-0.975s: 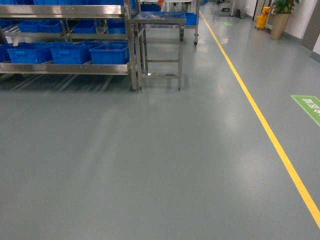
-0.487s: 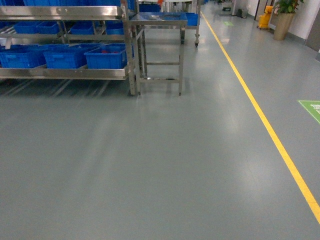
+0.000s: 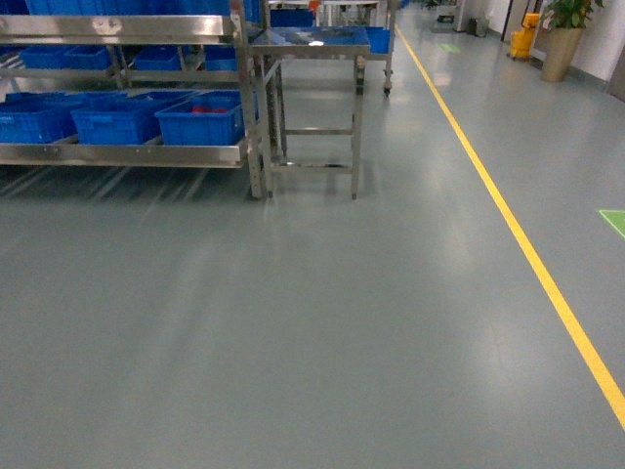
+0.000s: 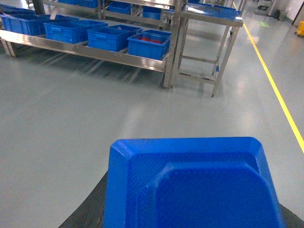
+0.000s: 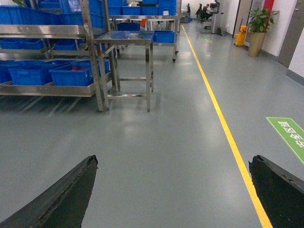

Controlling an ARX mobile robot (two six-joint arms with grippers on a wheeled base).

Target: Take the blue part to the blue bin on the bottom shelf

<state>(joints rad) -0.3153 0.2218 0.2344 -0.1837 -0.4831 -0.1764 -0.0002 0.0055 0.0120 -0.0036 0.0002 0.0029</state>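
The right gripper (image 5: 173,161) stands wide open with nothing in it: its two black fingers (image 5: 71,194) sit at the lower left and lower right corners of the right wrist view, with only grey floor (image 5: 166,156) between them. The left gripper (image 4: 85,214) shows just as a dark sliver along the bottom edge of the left wrist view. A bright blue moulded piece (image 4: 190,185) with bevelled corners hides the rest. I cannot tell whether that hand is clamped on the piece or merely carries it (nor whether it is the blue part, since it looks larger and brighter than a small navy lump would). No such lump shows anywhere else.

Both arms seem tucked low and aimed forward, probably for travelling rather than reaching.

At the upper left of the head view the bottom shelf (image 3: 122,153) carries a row of blue crates. The rightmost crate (image 3: 200,117) shows red contents, so the blue bin (image 3: 112,119) is likely its left neighbour. A bare steel table (image 3: 311,44) stands just right of the rack. A yellow floor line (image 3: 527,254) runs down the right side. The shelf lies well apart from the robot, so the step in hand looks like the approach.
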